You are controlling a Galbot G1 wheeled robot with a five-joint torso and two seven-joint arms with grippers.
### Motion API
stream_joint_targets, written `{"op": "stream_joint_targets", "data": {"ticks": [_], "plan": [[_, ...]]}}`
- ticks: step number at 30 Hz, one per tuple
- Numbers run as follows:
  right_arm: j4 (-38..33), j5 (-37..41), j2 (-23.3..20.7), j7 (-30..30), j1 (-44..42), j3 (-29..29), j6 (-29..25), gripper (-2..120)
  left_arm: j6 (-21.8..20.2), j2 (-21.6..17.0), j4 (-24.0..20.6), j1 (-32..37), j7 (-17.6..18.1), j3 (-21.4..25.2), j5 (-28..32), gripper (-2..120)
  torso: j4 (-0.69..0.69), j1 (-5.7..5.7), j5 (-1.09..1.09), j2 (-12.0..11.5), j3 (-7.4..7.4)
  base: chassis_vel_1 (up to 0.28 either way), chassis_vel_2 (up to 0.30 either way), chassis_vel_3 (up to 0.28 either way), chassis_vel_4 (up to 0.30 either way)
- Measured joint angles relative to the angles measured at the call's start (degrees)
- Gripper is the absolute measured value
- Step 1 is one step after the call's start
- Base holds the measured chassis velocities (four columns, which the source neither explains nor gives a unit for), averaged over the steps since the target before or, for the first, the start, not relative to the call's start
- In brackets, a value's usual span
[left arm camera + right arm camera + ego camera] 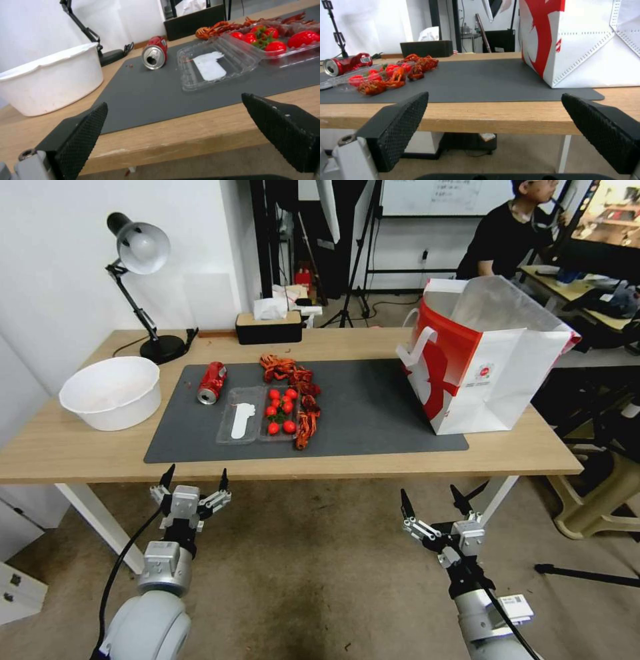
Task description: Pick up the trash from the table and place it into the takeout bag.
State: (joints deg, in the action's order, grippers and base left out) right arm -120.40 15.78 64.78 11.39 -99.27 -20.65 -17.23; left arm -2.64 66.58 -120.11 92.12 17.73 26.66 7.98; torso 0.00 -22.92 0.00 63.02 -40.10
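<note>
On the dark grey mat (373, 407) of the table (80, 447) lies a crushed red can (212, 383) (154, 53) (345, 65). Beside it sits an open clear plastic clamshell (257, 415) (213, 66) holding small red tomatoes (281, 410) (266, 40), with red crayfish shells (288, 370) (420, 65) along its far and right sides. The red-and-white takeout bag (480, 367) (583, 45) stands open at the mat's right end. My left gripper (197, 471) (175, 105) hangs open below the table's front edge, facing the can. My right gripper (429, 492) (495, 97) is open too, below the edge near the bag.
A large white bowl (112, 392) (50, 77) stands at the table's left end, with a black desk lamp (140, 253) behind it. A black tissue box (269, 327) sits at the back edge. A person sits at another desk behind the bag.
</note>
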Motion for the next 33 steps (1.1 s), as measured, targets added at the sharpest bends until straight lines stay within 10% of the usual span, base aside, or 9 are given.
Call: {"op": "stream_joint_targets", "data": {"ticks": [22,33], "plan": [[0.15,-0.27,1.53,0.56,-0.35,-0.36,-0.02,100,-8.72,-0.66,-2.75,-0.76,0.06,-1.50,7.29,100,0.01,0.00,0.00,0.00,0.00,0.000,0.000,0.000,0.000],[-0.39,-0.10,1.94,0.53,-0.65,-0.73,-0.30,100,-16.36,-5.04,-0.53,-14.01,-0.51,-3.58,18.13,100,0.00,0.00,0.00,0.00,0.00,0.000,0.000,0.000,0.000]]}}
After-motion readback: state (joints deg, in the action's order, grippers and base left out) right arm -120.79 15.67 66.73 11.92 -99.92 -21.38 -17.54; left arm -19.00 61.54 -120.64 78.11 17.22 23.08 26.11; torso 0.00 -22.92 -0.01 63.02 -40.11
